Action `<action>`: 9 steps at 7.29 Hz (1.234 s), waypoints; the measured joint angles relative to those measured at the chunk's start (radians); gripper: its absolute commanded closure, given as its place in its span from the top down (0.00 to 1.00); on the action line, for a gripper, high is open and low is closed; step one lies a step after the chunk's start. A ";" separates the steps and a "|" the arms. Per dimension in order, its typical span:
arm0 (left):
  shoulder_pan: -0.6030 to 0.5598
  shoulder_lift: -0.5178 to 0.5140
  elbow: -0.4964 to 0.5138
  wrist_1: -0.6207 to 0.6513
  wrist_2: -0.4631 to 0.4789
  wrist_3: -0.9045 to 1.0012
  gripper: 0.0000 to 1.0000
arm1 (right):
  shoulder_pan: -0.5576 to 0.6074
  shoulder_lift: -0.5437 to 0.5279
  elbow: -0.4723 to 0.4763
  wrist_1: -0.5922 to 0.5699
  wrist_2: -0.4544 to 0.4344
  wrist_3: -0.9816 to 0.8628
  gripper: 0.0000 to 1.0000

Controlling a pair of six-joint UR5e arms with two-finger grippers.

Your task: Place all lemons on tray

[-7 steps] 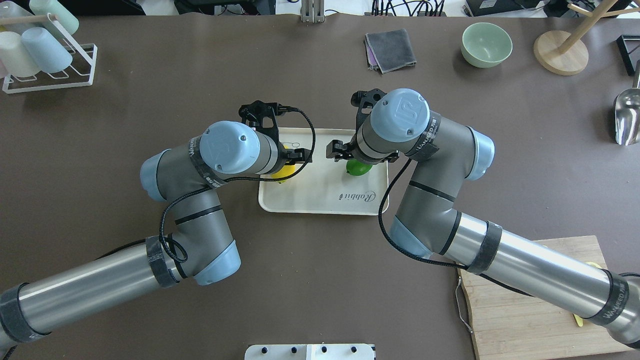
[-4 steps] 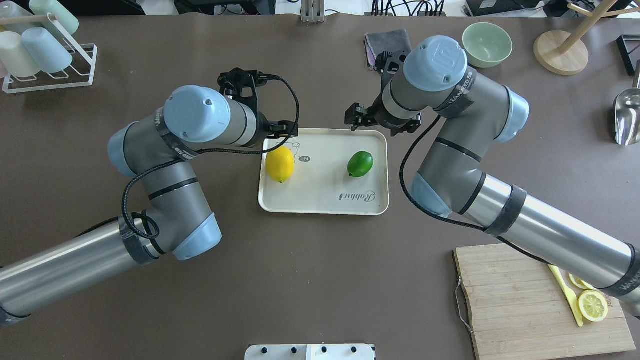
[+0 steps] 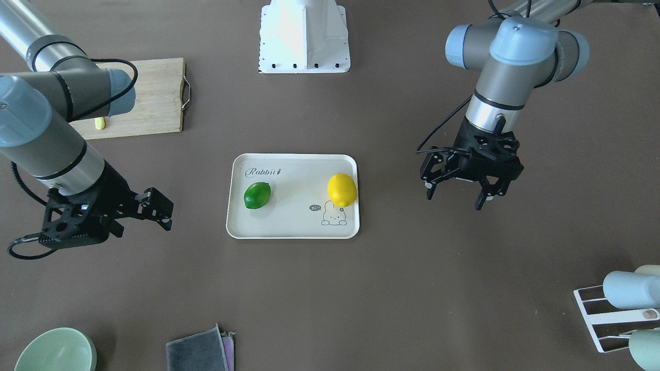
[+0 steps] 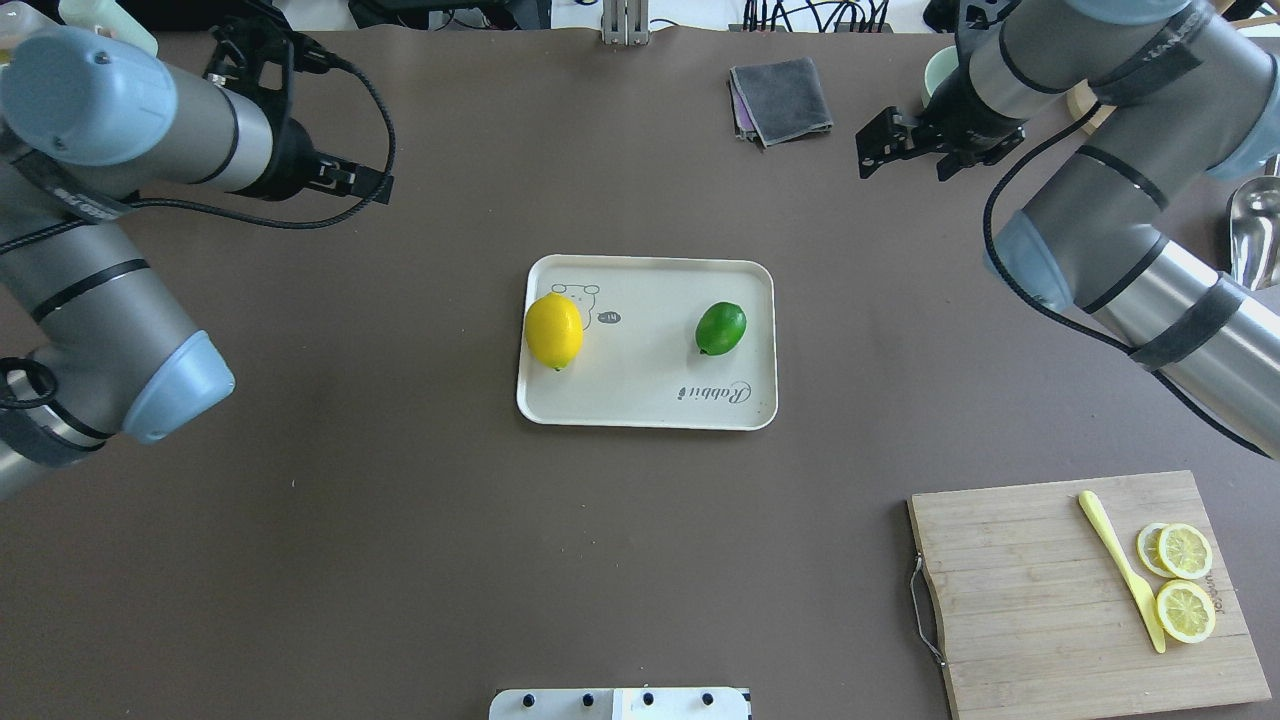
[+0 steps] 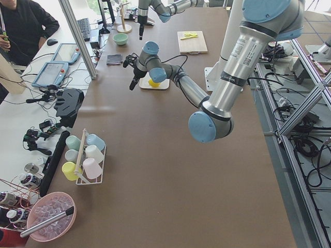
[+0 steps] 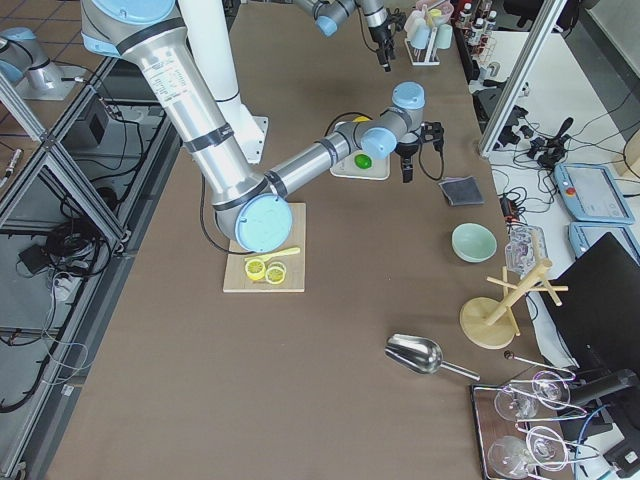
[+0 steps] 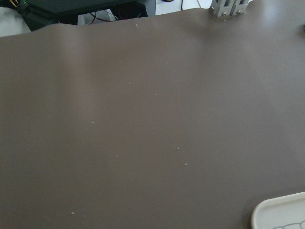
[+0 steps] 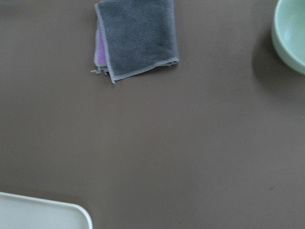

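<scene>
The cream tray [image 4: 640,390] printed "Rabbit" lies mid-table. The yellow lemon [image 4: 553,330] rests at its left end and the green lemon [image 4: 720,328] toward its right end; both also show in the front view, yellow [image 3: 342,189] and green [image 3: 257,195]. My left gripper [image 3: 455,201] is open and empty, raised well off the tray's left side. My right gripper [image 3: 154,211] is open and empty, raised beyond the tray's far right corner, near the grey cloth. Each wrist view shows only a tray corner, the left [image 7: 281,214] and the right [image 8: 43,214].
A wooden cutting board [image 4: 1030,600] with lemon slices [image 4: 1185,580] and a yellow knife [image 4: 1120,570] lies at the near right. A grey cloth [image 4: 780,98] and a green bowl [image 8: 291,33] are at the back. A cup rack [image 3: 624,304] stands at the far left, a metal scoop [image 4: 1255,230] at the right edge.
Both grippers were down over the lemons on the tray, then lifted away empty. The left arm has swung back-left and the right arm back-right. Both lemons stay on the tray.
</scene>
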 measured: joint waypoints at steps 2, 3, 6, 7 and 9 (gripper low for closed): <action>-0.120 0.116 -0.061 -0.005 -0.077 0.088 0.98 | 0.147 -0.055 -0.014 -0.066 0.095 -0.299 1.00; -0.177 0.153 -0.061 -0.004 -0.111 0.102 0.98 | 0.220 -0.067 -0.016 -0.163 0.117 -0.462 1.00; -0.349 0.263 -0.027 0.057 -0.268 0.352 0.98 | 0.383 -0.173 0.008 -0.379 0.056 -0.927 1.00; -0.429 0.282 -0.013 0.125 -0.320 0.498 0.98 | 0.418 -0.234 0.029 -0.388 0.045 -0.972 1.00; -0.582 0.292 0.038 0.257 -0.370 0.742 0.98 | 0.478 -0.351 0.076 -0.391 0.055 -1.000 1.00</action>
